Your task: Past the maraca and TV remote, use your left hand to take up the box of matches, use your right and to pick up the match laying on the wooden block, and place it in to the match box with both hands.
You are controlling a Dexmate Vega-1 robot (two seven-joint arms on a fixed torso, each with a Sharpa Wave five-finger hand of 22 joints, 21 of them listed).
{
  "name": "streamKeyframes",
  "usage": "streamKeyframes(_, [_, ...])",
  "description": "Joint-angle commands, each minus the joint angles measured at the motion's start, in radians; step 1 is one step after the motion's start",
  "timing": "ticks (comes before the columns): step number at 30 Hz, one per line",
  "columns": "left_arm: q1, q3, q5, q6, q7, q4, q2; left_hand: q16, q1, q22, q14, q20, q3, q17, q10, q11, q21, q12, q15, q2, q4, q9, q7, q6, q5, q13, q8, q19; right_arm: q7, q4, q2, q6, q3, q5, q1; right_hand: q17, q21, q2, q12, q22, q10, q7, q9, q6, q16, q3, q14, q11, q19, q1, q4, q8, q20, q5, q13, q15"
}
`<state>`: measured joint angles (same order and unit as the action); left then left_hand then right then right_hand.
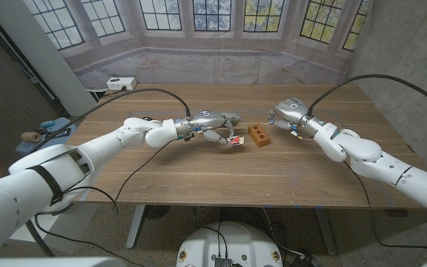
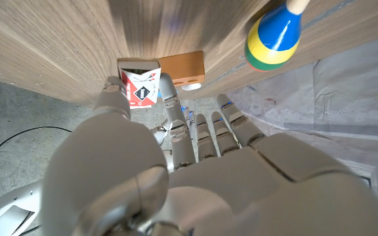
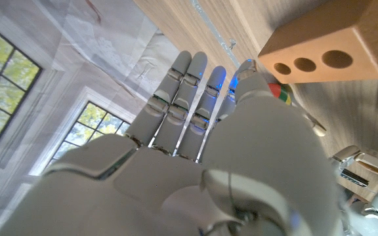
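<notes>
The matchbox (image 1: 233,139) is above the table (image 1: 199,178) just left of the wooden block (image 1: 259,135), pinched between thumb and finger of the left hand (image 1: 217,126). Right hand (image 1: 284,115), fingers straight together, holds a match, right of the block. The maraca (image 2: 272,36) is beyond the block.

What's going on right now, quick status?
Left hand pinches matchbox. Right hand closed beside block, match held. Maraca off to the side, not in the way.

Wooden table (image 1: 199,174) bears a wooden block (image 1: 259,135).
</notes>
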<state>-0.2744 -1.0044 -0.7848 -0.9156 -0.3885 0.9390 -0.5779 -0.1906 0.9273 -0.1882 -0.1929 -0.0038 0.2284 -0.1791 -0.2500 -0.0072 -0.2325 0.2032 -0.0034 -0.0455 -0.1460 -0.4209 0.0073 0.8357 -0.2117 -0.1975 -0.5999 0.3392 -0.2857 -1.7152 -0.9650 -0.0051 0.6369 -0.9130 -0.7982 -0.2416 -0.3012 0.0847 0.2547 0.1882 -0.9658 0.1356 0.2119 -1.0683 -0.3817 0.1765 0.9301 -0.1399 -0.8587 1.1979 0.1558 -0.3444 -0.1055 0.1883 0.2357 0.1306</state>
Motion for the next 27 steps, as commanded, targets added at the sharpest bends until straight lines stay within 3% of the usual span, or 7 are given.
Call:
streamKeyframes(1, [-0.011,0.012,0.0,0.006,-0.004,0.014,0.001,0.001,0.029,-0.006,-0.001,0.001,-0.001,-0.003,0.004,0.002,0.001,0.0,0.001,-0.036,0.0,-0.002,-0.001,-0.004,-0.007,-0.002,-0.005,0.001,-0.073,-0.07,0.006,-0.111,-0.04,-0.001,-0.083,-0.002,-0.004,-0.002,0.007,0.006,-0.012,-0.005,0.003,-0.008,-0.001,0.002,0.016,-0.002,-0.009,0.014,-0.001,-0.002,-0.082,-0.002,0.004,0.106])
streamKeyframes(27, [0.017,0.002,0.016,-0.01,-0.023,-0.039,0.037,0.001,0.028,-0.006,0.0,0.001,-0.003,-0.003,0.006,0.004,0.002,0.0,0.001,-0.036,0.0,-0.001,-0.002,-0.006,-0.006,-0.002,-0.007,-0.002,-0.196,-0.118,0.037,-0.245,-0.067,-0.021,-0.16,-0.004,-0.01,0.0,0.006,0.006,-0.02,-0.006,0.002,-0.013,-0.001,0.0,0.027,0.001,-0.012,0.024,0.0,-0.001,-0.079,-0.003,0.008,0.108])
